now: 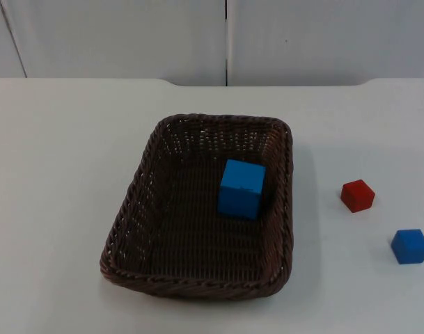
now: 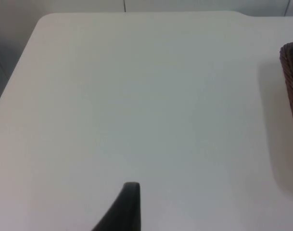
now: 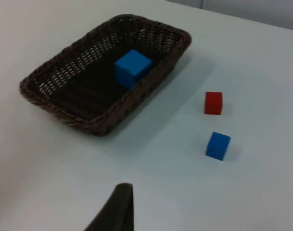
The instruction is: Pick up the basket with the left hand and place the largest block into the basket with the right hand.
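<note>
A white desk (image 1: 72, 181) carries a dark brown woven rectangular basket (image 1: 131, 209) near its middle, resting flat on the surface and gripped by nothing. Inside it, close against the wall nearer the right arm, sits the large bright-blue cube block (image 1: 241, 188) — the biggest of the three, so the placing looks done. Well apart on the bare desk beyond that wall lie a small blue cube (image 1: 410, 245) and, just behind it, a small red cube (image 1: 357, 195).

The left claw (image 2: 132, 202) hangs over open desk, the basket's rim at the far side of its wrist view; the right claw (image 3: 123, 202) hovers back from the basket and both small cubes. How far either claw is open cannot be told; neither has hold of anything.

The risks look slight — a careless pass by the right arm could nudge a small cube toward the desk edge, and a left-hand lift by one rim could tilt the basket and slide the large block against its wall.
</note>
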`<state>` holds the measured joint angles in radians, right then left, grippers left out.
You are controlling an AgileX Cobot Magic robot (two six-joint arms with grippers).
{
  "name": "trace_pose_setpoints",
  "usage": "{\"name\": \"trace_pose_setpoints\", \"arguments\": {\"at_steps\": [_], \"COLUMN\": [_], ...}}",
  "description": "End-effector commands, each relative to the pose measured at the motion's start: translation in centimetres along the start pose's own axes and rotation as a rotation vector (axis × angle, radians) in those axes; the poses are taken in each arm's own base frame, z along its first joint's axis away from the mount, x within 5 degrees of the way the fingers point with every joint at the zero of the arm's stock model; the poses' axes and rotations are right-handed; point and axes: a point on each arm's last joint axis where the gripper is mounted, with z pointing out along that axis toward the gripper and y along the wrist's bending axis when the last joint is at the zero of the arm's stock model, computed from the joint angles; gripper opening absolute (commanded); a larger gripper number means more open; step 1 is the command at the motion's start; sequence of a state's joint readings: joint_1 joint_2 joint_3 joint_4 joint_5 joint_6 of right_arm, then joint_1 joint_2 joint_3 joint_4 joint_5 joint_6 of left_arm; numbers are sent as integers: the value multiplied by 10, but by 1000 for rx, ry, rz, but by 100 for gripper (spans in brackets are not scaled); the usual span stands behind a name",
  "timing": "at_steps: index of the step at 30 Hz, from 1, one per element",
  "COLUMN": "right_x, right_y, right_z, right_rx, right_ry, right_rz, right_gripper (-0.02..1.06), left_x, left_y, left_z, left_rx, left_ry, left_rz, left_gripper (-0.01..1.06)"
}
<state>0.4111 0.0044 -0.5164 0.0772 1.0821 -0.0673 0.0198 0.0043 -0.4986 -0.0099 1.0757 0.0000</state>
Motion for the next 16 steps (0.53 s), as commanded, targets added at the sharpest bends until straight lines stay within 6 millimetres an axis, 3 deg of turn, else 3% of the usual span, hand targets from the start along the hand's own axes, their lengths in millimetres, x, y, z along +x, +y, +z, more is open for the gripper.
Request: {"name": "trace_pose_setpoints", "arguments": {"at_steps": [1, 16], "right_x": [0, -1], "right_y": [1, 2], "right_z": [0, 2], "right_rx": [28, 279], "right_ry": [-8, -12], "right_rz": [18, 146], "right_gripper": [105, 105], "left_x": [1, 1], "left_y": [0, 0], "left_z": [0, 0], "left_rx": [-3, -3], "left_ry": [-1, -1], "left_rz": [-9, -9], "left_gripper": [105, 105]}}
